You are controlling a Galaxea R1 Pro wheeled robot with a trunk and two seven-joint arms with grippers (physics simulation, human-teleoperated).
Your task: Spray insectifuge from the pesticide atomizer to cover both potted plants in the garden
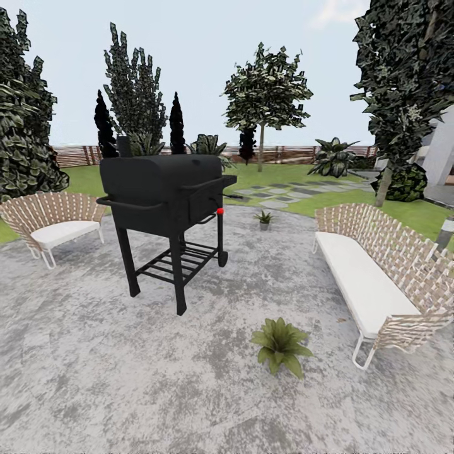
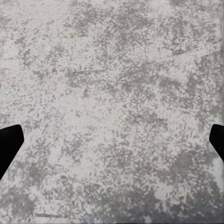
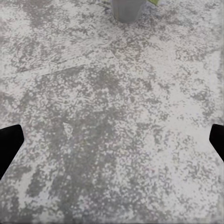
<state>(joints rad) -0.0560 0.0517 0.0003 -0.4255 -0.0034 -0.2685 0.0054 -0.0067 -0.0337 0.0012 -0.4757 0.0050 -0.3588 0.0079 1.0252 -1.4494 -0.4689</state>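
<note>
Two potted plants stand on the round grey paved patio point(image 1: 94, 353) of the garden. The broad-leaved one point(image 1: 280, 345) is near, right of centre. The smaller, spikier one point(image 1: 264, 219) is farther back at the patio's edge, right of the grill. I cannot make out the pesticide atomizer. My left gripper point(image 2: 112, 144) hangs open over bare paving, its dark fingertips point(image 2: 9, 147) wide apart. My right gripper point(image 3: 112, 144) is open too, over paving, with a grey pot point(image 3: 127, 9) just ahead of it.
A black grill point(image 1: 167, 202) on legs stands left of centre, with a red knob point(image 1: 219, 210) on its right side. A wicker bench point(image 1: 378, 277) runs along the right, and a wicker seat point(image 1: 53, 224) is at the left. Lawn, trees and a wooden fence lie behind.
</note>
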